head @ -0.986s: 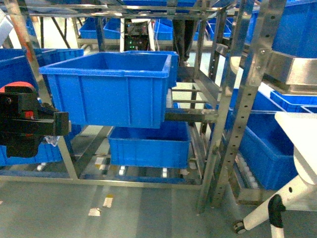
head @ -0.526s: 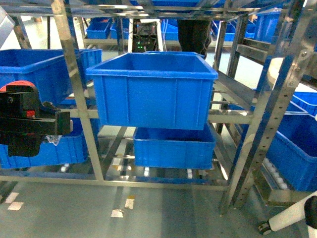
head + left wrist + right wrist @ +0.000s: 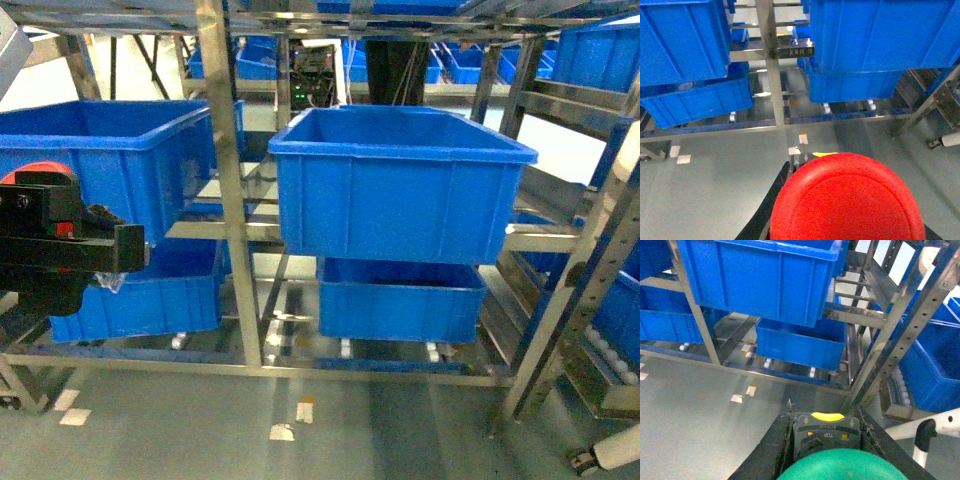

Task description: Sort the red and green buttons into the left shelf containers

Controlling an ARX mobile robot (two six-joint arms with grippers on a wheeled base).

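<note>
Head view puts us facing a steel-framed rack (image 3: 222,190) with two large, deep, bright blue plastic bins on the upper tier, one at left (image 3: 100,150) and one at centre (image 3: 400,185), and shallower blue bins (image 3: 400,300) below. Our left end effector (image 3: 60,250) sits low at the left edge, clamped on the red mushroom-capped push button (image 3: 847,200), whose cap fills the bottom of the left wrist view above grey floor (image 3: 715,190). Right end effector (image 3: 822,450) grips the green mushroom-capped push button (image 3: 832,467), the dark switch block with a yellow tab showing between its fingers. Both buttons sit well short of the bins and below their rims. We judge the approach is not finished: square the base to the rack, lift each arm clear of the thick rolled rim and the upright post, carry each button over its own bin's open mouth, and release low inside so nothing bounces out.
</note>
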